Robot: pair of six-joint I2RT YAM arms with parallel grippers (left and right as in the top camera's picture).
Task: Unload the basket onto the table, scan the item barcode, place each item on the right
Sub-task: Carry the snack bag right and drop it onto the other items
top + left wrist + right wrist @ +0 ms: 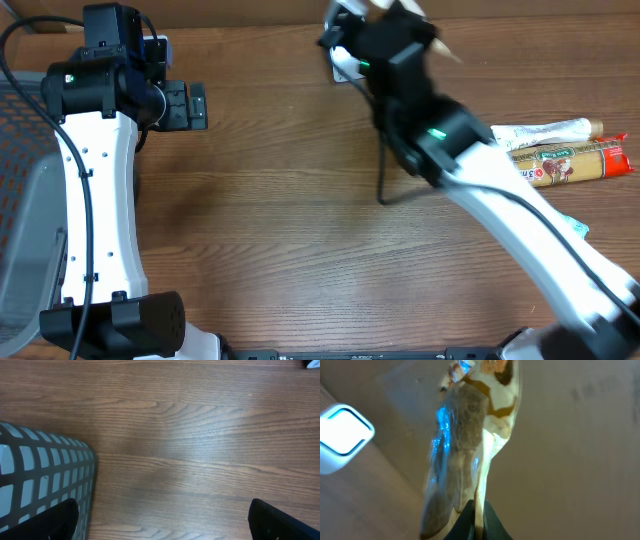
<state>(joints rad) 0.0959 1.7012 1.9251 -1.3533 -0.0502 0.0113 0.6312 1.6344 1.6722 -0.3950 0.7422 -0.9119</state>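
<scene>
Brown wood-grain desk [280, 200]. At its left edge, a grey mesh basket [22, 200], partly cut off by the frame. Near the right edge, a white tube [545, 131] lying on its side, tan cap end toward that edge. Just beside it, toward the front edge, a red-and-yellow packet [570, 163], lying roughly parallel to the tube.

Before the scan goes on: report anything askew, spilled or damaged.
Nothing stands out. The right gripper pinches the brown-and-cream packet by its edge, beside the white scanner. A white tube and a red pack lie flat at the table's right. No spill or tear shows.
</scene>
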